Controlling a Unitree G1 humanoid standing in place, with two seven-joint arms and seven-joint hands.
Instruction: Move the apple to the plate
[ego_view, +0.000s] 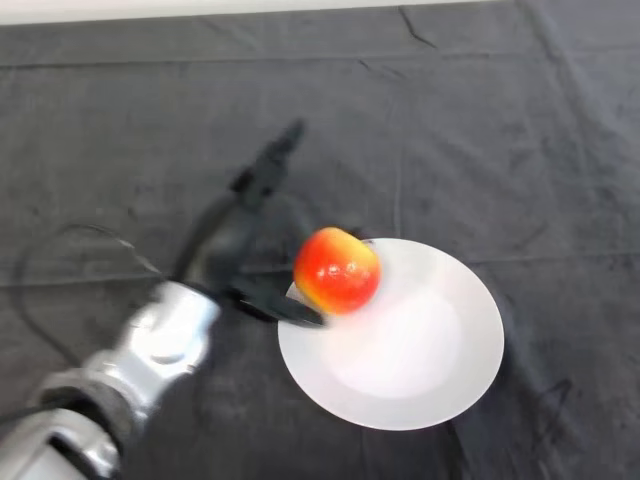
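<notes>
Here my robot hand lies spread and released over the dark cloth of the worktop, holding nothing. Its fingers point diagonally toward the far right, and my thumb reaches out sideways so that its tip overlaps the near-left rim of the white plate, just under the apple. The apple, red with a yellow patch, sits on the plate at its far-left rim; its base is hard to make out, so I cannot tell how squarely it rests there. I also cannot tell whether my thumb touches the fruit or only lies beside it. The fingers are smeared against the cloth and their outline is unclear. My silver-grey forearm comes in from the near-left corner, cut off by the picture's edge.
</notes>
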